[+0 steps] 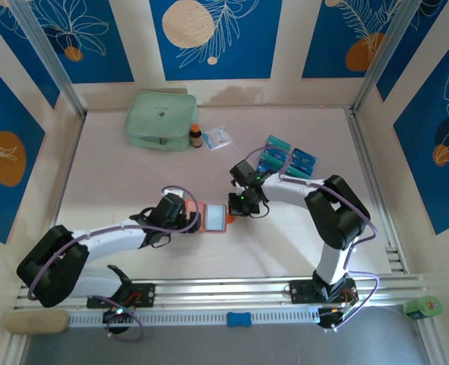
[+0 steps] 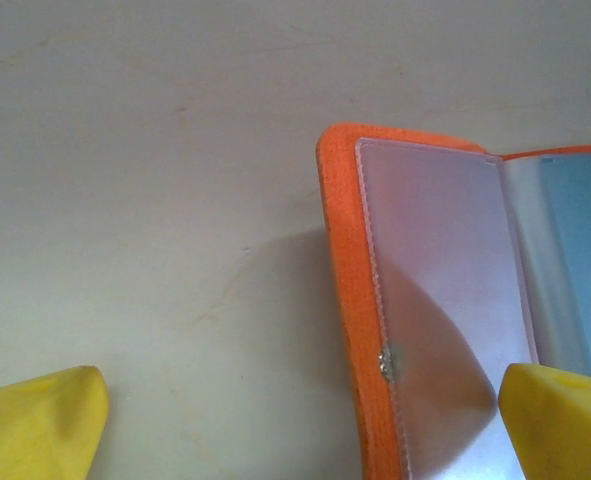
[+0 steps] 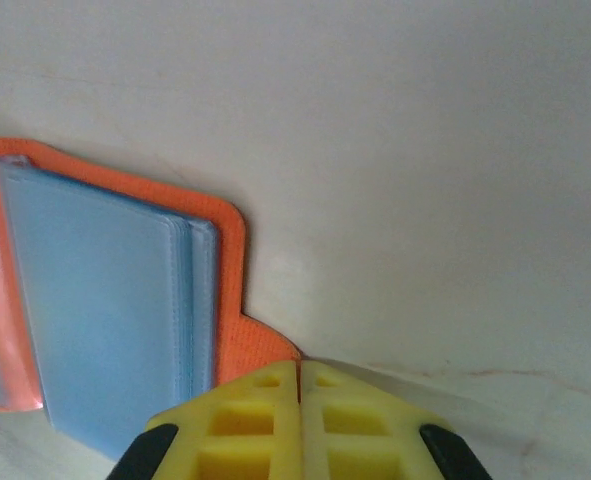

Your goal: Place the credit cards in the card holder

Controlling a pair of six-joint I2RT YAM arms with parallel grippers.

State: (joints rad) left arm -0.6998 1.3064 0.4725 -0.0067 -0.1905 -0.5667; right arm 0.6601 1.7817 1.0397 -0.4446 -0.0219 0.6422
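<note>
Looking down, we see the floppy orange card holder open on the table; right claw pinches its thin tab, left claw gapes wide. Credit cards behind look stiff, slick: grip edges.

From above we see the wallet only in part: the left tool covers its left edge and the right tool its right. The right arm hides some of the cards. At the right wrist, the wallet's tab runs behind the pressed-together fingers; we cannot tell whether it is pinched.
</note>
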